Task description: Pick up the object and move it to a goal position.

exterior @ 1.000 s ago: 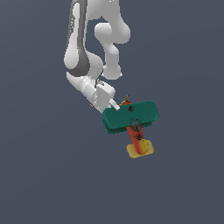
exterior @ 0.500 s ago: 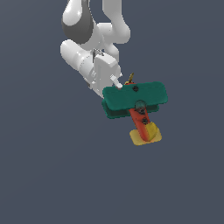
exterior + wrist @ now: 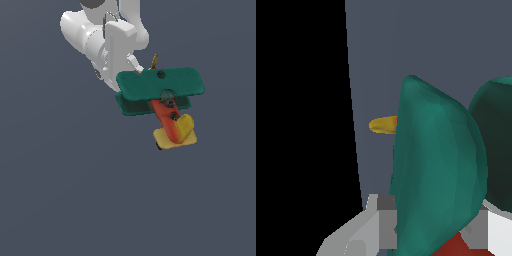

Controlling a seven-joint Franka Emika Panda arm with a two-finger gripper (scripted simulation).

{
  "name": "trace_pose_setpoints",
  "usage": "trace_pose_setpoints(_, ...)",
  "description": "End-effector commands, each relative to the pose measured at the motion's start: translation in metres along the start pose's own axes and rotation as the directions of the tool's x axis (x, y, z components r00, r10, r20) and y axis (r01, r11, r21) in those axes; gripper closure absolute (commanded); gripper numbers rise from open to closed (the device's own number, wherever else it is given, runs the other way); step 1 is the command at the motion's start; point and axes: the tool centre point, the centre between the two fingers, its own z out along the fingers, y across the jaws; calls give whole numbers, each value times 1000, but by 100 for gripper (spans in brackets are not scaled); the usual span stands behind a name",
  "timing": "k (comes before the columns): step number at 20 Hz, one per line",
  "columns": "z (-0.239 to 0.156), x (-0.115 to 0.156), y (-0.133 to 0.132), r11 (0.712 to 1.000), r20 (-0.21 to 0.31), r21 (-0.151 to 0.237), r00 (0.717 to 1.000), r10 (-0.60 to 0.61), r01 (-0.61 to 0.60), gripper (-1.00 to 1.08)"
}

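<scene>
Our gripper (image 3: 136, 75) stays clamped on the biplane (image 3: 160, 95), now carried higher and rightward toward its goal.

Green-winged toy biplane (image 3: 161, 95), airborne, tilted

Exterior view off the arm, wrist view tight (both on the biplane (image 3: 161, 95) (image 3: 436, 165)).
</scene>
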Motion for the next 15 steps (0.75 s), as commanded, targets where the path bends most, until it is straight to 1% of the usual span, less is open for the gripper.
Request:
trace_pose_setpoints(1, -5, -3, -18, 1000, -1, 3, 1000, -3, 3, 108)
trace_pose_setpoints(4, -9, -5, -31, 1000, 0, 3, 1000, -3, 3, 108)
trace_pose_setpoints(8, -12, -6, -41, 1000, 1, 3, 1000, -3, 3, 108)
trace_pose_setpoints(15, -11, -6, -41, 1000, 2, 4, 1000, -3, 3, 108)
